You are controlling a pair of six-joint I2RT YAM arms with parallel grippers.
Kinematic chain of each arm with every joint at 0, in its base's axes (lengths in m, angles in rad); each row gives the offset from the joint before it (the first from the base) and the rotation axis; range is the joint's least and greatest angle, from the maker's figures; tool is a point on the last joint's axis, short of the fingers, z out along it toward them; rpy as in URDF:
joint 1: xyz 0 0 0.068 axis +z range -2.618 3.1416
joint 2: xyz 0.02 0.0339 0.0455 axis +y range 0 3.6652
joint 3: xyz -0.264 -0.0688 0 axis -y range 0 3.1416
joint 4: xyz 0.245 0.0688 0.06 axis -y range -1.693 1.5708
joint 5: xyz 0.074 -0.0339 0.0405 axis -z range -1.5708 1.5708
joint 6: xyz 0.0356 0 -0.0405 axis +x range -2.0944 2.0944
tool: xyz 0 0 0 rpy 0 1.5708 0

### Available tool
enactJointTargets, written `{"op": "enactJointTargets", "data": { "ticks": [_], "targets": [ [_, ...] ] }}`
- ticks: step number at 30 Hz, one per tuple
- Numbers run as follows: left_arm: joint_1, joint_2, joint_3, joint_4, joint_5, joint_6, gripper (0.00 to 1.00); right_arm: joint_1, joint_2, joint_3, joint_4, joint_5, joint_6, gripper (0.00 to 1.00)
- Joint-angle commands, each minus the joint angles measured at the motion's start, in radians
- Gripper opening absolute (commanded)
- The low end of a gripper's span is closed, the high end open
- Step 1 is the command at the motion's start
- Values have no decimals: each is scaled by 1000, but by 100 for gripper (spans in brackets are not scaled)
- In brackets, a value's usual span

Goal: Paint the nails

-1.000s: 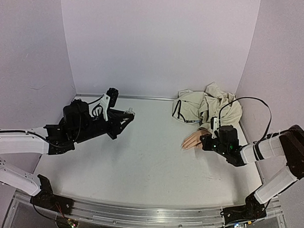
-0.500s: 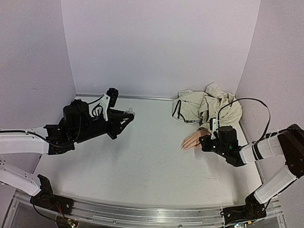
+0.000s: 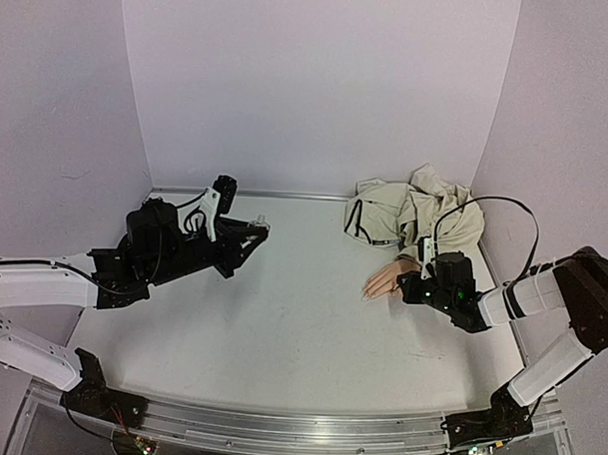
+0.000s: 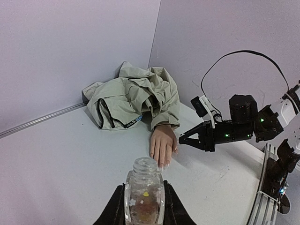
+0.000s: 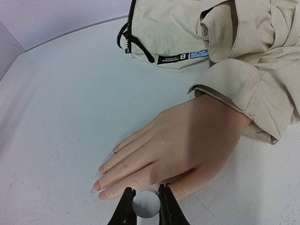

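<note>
The pale mannequin hand [image 3: 384, 280] lies palm down on the table, its wrist in a beige jacket sleeve [image 5: 243, 84]. Its nails [image 5: 96, 187] are long, pale tips pointing left. My right gripper [image 5: 146, 205] is shut on a round whitish cap [image 5: 146, 203], right over the hand's near edge by the thumb and index finger. In the top view that gripper [image 3: 407, 288] sits just right of the hand. My left gripper [image 4: 144, 190] is shut on a small clear uncapped bottle [image 4: 144, 197], held up at the left [image 3: 260, 226], far from the hand [image 4: 163, 143].
The crumpled beige jacket [image 3: 414, 216] lies in the back right corner against the walls. Lilac walls close the table at the back and both sides. A metal rail [image 3: 277, 426] runs along the near edge.
The right gripper has shifted only very slightly beside the hand. The left arm and the bottle have not moved.
</note>
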Motion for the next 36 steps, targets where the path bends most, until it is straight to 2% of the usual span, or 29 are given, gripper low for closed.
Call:
{"op": "enactJointTargets", "data": {
  "ticks": [1,36],
  "targets": [
    [6,-34,9,36,-17,14,0,4,-3,-4,7,-10,4,0],
    [6,-50,5,30,-17,17,0,5,2,0,-38,-36,16,0]
  ]
}}
